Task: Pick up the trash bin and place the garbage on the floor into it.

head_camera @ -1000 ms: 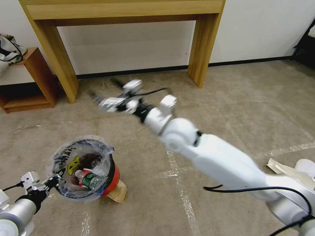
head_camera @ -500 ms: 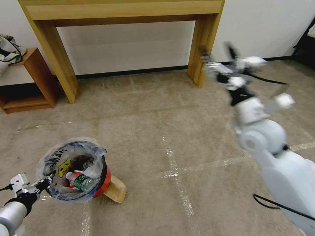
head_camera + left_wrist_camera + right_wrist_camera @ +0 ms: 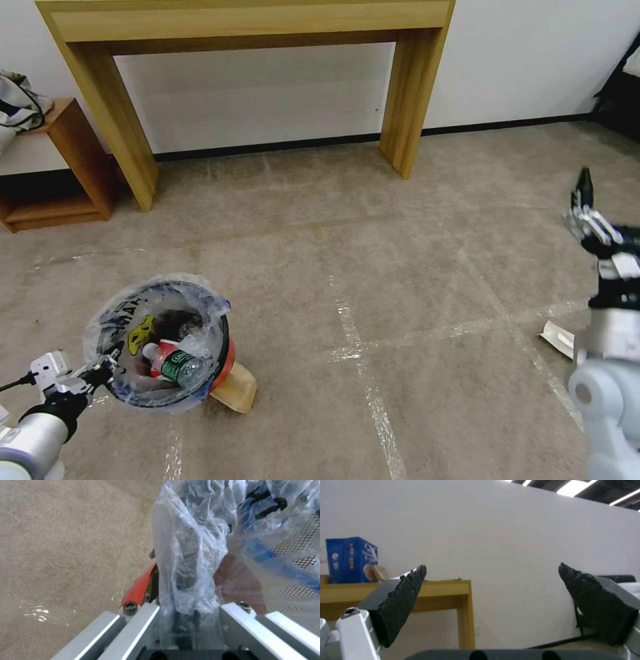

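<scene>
Left gripper: your left gripper (image 3: 101,373) sits low at the left of the head view, clamped on the near rim of the trash bin (image 3: 223,363). In the left wrist view its fingers (image 3: 186,580) are pinched together on the rim, wrapped in the clear bag liner (image 3: 196,542).
Right gripper: your right gripper (image 3: 491,597) has its toothed black pads spread wide with nothing between them. In the head view it stands at the far right edge, pointing up, well apart from the bin.
Change in right arm: half a second ago you had it reaching up toward the right leg of the wooden table (image 3: 407,93); now it is pulled back to the right edge. A second ago it stretched across the middle of the carpet.
Change in bin: it has shifted only slightly against the carpet lines and is still tilted, its mouth turned toward you.
Bin contents: you can see a clear bottle with a green label (image 3: 177,365) lying near the front, a red wrapper beside it, and dark pieces deeper in that are too dim to tell.
Floor: a tan paper bag (image 3: 237,392) lies on the floor (image 3: 400,280), touching the bin's right side and partly under it. A white scrap (image 3: 559,337) lies near the right arm.
Table top: a blue box (image 3: 350,560) stands on it in the right wrist view.
</scene>
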`<state>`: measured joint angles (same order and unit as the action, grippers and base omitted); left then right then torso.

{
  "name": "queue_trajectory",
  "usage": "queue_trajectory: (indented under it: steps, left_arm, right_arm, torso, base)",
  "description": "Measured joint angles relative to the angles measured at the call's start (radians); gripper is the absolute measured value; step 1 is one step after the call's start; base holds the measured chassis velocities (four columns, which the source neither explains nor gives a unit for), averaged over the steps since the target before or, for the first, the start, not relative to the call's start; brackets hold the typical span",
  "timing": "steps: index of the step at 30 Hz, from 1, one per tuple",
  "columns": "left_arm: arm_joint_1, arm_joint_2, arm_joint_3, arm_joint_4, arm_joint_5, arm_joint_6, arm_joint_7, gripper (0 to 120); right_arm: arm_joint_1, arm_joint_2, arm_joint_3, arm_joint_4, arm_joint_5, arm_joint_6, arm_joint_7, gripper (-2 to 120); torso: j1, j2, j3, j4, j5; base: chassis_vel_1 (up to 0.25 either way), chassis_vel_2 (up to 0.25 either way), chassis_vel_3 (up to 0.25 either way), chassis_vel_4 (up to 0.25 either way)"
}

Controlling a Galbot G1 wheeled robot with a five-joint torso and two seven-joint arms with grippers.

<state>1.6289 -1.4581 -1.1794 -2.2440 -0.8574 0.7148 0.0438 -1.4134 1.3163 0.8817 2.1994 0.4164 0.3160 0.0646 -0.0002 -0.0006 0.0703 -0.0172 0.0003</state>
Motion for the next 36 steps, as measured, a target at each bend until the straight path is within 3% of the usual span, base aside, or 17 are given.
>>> queue_trajectory:
  steps: [10,36]
  left_arm:
    - [0.001,-0.01,-0.01,-0.003,0.028,-0.007,0.01,1]
    - [-0.002,-0.014,-0.014,0.035,0.048,-0.013,0.015,1]
  right_arm:
    - [-0.021,0.048,-0.087,-0.023,-0.05,0.026,0.027,100]
    - [-0.004,0.046,-0.14,-0.068,-0.061,0.036,0.026,100]
  torso:
    - [0.0,0.0,0.0,-0.0003,-0.0001]
    - [0.0,0.0,0.0,-0.0003,-0.0001]
  base:
    - [0.009,0.008,0.01,0.01]
    - [0.071,0.069,0.073,0.073]
